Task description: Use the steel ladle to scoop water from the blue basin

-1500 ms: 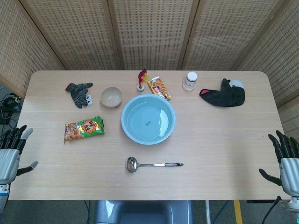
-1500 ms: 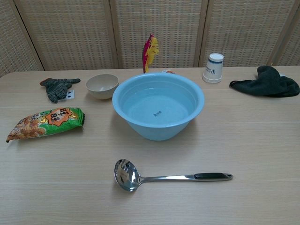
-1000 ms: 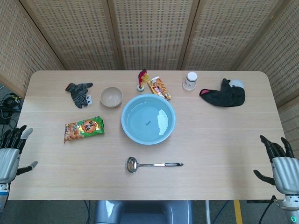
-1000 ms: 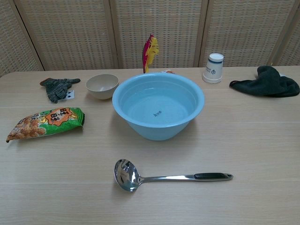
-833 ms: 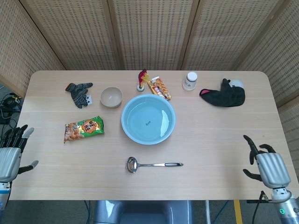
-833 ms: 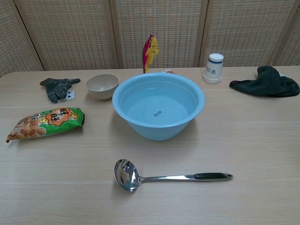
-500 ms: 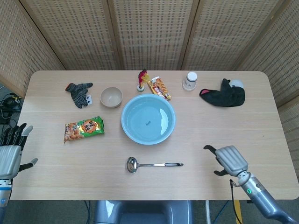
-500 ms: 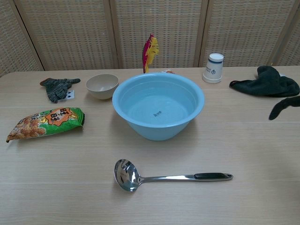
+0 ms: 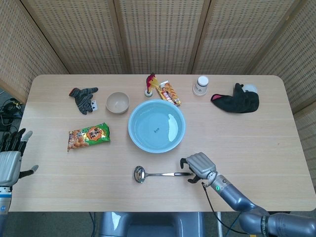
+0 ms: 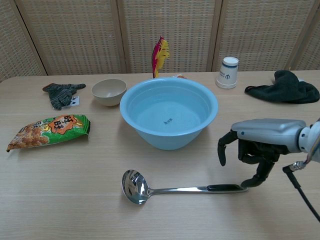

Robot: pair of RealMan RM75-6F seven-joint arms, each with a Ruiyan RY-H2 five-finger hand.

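The steel ladle (image 9: 163,174) (image 10: 175,190) lies flat near the table's front edge, bowl to the left, black-tipped handle to the right. Behind it stands the blue basin (image 9: 132,129) (image 10: 165,141) with water inside. My right hand (image 9: 200,165) (image 10: 257,145) hovers palm down over the end of the handle, fingers curled downward and apart, holding nothing. Its thumb tip sits close to the handle end; contact is unclear. My left hand (image 9: 10,160) hangs off the table's left edge, fingers spread and empty, seen only in the head view.
Left of the basin lie a snack bag (image 9: 89,136) (image 10: 50,130), a beige bowl (image 9: 117,102) (image 10: 109,91) and a grey glove (image 9: 84,98). Behind it are a feather toy (image 9: 149,84), a snack pack (image 9: 169,93), a white cup (image 9: 200,85) and a black cloth (image 9: 237,101).
My right hand has swept in from the table's right edge to just above the ladle's handle end. The ladle, the basin and my left hand have stayed put.
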